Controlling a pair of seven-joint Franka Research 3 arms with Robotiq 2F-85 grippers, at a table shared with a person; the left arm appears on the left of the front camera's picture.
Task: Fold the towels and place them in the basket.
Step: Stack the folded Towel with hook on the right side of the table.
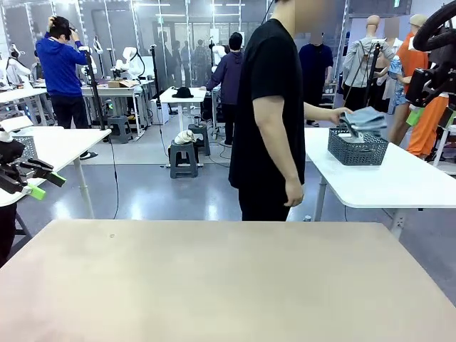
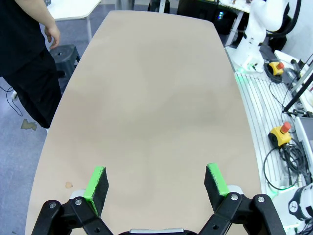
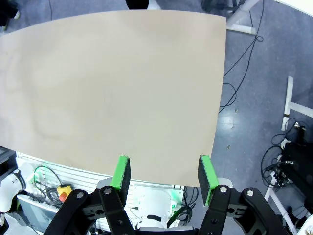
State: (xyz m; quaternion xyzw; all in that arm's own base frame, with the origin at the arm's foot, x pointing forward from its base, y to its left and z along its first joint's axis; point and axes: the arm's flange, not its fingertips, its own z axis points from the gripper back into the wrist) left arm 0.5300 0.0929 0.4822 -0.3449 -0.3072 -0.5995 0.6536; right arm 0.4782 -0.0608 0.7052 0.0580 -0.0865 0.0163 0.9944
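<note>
While the person [image 1: 269,114] stands turned toward a white side bench [image 1: 399,178] at the frame's right, one hand [image 1: 340,115] lowers grey towels [image 1: 365,118] into the basket [image 1: 357,147], apparently collecting them. The beige bench [image 1: 228,285] lies bare. The left end effector [image 2: 155,182] and right end effector [image 3: 165,173] hang above it, fingers apart, holding nothing.

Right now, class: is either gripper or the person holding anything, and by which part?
Both grippers are open and empty. The person's hand holds the towels by their near edge, above the basket.
</note>
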